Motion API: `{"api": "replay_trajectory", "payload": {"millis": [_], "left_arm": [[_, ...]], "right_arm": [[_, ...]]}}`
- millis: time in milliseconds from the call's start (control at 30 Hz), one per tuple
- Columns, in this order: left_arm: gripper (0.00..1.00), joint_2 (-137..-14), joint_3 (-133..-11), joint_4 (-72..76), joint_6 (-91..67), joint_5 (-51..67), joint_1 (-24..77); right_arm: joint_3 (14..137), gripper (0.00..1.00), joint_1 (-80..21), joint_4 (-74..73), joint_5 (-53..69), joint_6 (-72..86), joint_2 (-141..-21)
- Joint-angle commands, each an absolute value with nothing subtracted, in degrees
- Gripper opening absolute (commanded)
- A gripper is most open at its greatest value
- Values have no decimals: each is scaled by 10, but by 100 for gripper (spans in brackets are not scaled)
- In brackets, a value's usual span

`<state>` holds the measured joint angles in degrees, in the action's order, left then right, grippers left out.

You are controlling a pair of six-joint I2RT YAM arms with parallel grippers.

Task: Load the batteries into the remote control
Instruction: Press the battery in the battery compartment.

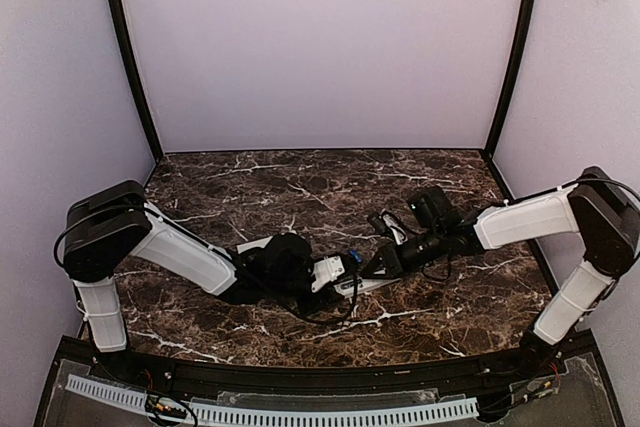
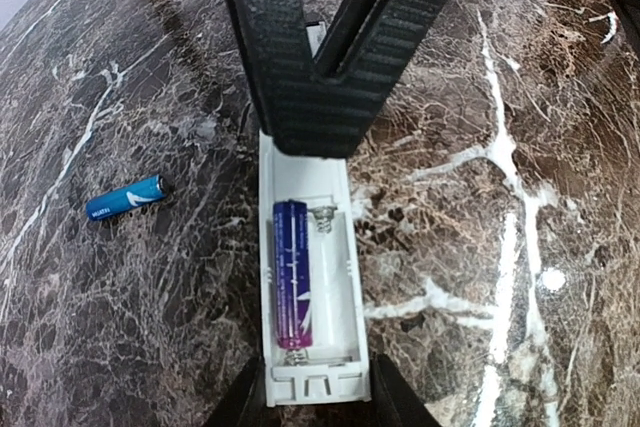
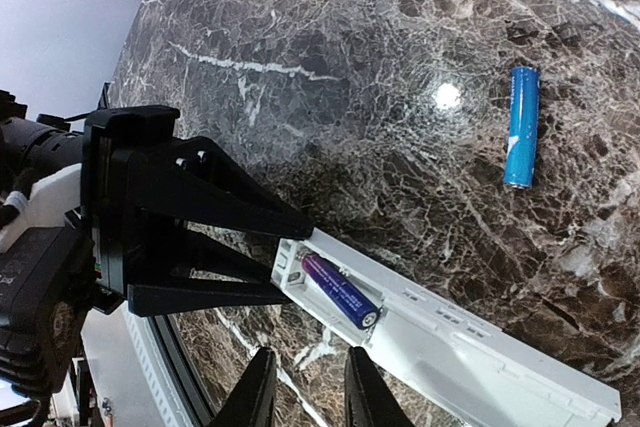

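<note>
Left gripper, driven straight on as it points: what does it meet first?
The left gripper clasps the remote's near end; going on past the battery it would likely strike the right gripper over the remote, though depth is unclear.

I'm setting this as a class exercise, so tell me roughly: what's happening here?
Two robot arms are loading a remote control on the marble table. The left gripper clasps its battery end; the right gripper sits over the other end. The first battery is seated, the slot beside it is empty, and the second battery lies loose on the table, apart from the remote.
</note>
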<state>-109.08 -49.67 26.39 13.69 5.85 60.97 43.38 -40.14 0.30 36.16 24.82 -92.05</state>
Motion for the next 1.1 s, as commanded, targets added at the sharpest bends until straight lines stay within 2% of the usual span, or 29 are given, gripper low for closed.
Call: {"api": "replay_trajectory", "payload": {"millis": [0,1067], "left_arm": [[32,-1103,-487,274,129,51,615],[28,-1115,-488,279,120,45,623]], "right_arm": [[450,23,-410,8,352,255,-935],[468,9,-425,-26,312,244,-969]]}}
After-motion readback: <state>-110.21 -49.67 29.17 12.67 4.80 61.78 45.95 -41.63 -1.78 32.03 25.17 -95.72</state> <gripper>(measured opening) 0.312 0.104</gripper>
